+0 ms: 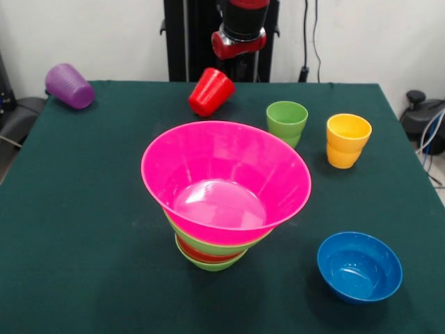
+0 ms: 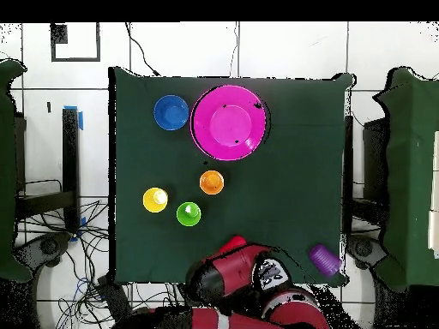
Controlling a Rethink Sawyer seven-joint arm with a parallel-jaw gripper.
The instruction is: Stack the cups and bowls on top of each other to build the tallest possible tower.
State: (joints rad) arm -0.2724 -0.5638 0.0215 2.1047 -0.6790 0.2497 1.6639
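Observation:
The tower stands at the table's middle: a huge pink bowl (image 1: 226, 177) (image 2: 227, 122) sits tilted on top of a large green bowl (image 1: 208, 245), a red-orange bowl (image 1: 201, 255) and a small green bowl (image 1: 212, 265). A blue bowl (image 1: 359, 266) (image 2: 171, 112) stands alone beside it. The green cup (image 1: 286, 122) (image 2: 189, 213) and yellow cup (image 1: 348, 139) (image 2: 155, 200) stand upright. The orange cup (image 2: 212, 182) shows only in the overhead view. The purple cup (image 1: 68, 85) (image 2: 323, 258) lies on its side at a table corner. The red cup (image 1: 211, 91) is tipped over just below the gripper (image 1: 240, 38), whose state is hidden.
The black pedestal (image 1: 201, 35) stands behind the table's far edge. The red arm (image 2: 257, 287) is folded over the table's edge on the robot's side. Cables (image 1: 431, 139) hang off the table's right side.

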